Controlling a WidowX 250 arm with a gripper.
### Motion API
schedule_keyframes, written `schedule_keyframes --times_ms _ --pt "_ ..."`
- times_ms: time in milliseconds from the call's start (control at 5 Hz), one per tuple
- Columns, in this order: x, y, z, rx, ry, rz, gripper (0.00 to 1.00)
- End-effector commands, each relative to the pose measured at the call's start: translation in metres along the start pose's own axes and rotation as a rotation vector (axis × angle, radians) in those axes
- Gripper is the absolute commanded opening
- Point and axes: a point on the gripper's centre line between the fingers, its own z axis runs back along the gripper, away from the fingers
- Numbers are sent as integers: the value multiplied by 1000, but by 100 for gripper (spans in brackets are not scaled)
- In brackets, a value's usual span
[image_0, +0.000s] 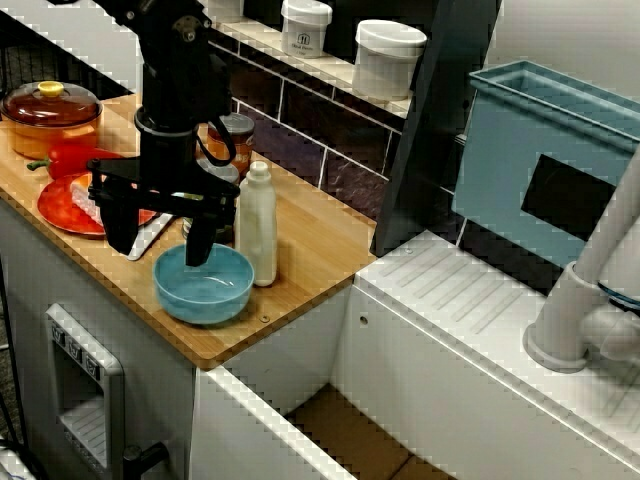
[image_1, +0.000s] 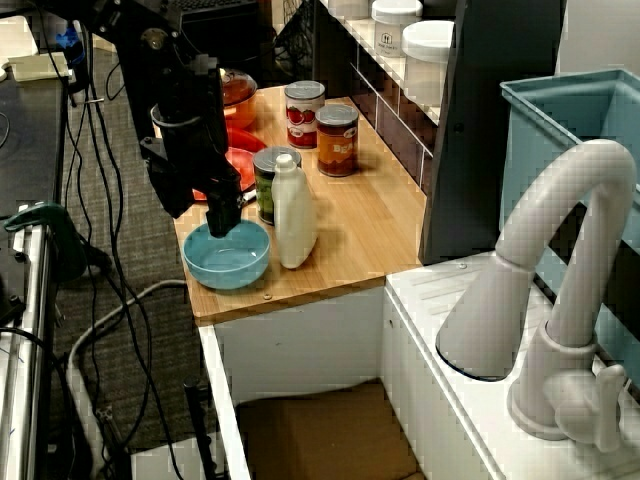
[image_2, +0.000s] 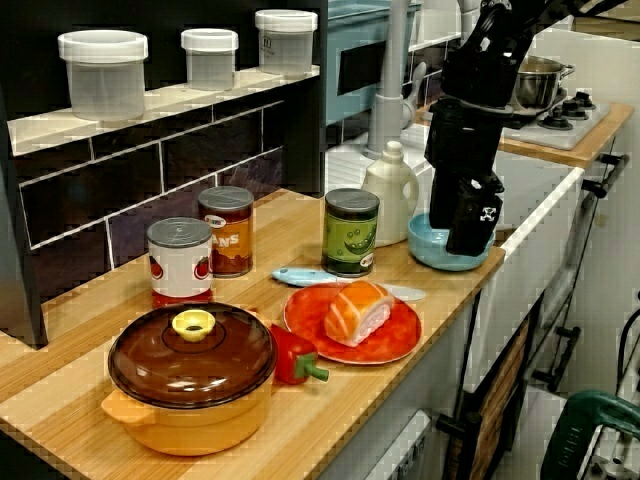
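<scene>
Entry: gripper (image_0: 160, 248), spread wide, nothing held. One finger is lowered inside the blue bowl (image_0: 210, 295), the other outside its rim.
Step, as judged: rim straddled; a grasp would call for square closing on the wall.
Setting: bowl at the wooden counter (image_0: 320, 250) front edge; white bottle (image_0: 260, 225) just beside the bowl, red plate (image_0: 60, 205) near it, white sink unit (image_0: 450, 300) right next to the counter's end.

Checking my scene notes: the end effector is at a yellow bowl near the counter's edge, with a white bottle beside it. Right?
No: the bowl is blue, not yellow, as the view from above shows. The end effector is at it, the white bottle beside it.
</scene>
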Motion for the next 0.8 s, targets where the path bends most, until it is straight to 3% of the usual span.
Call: schedule_keyframes --times_ms 0,200,400,600 --pt "5 -5 -7 -4 -23 25 100" --pt "5 -7 -12 3 -24 22 100" --pt "6 -5 -16 -1 -24 26 0" --pt "6 -2 -17 -10 -38 26 0"
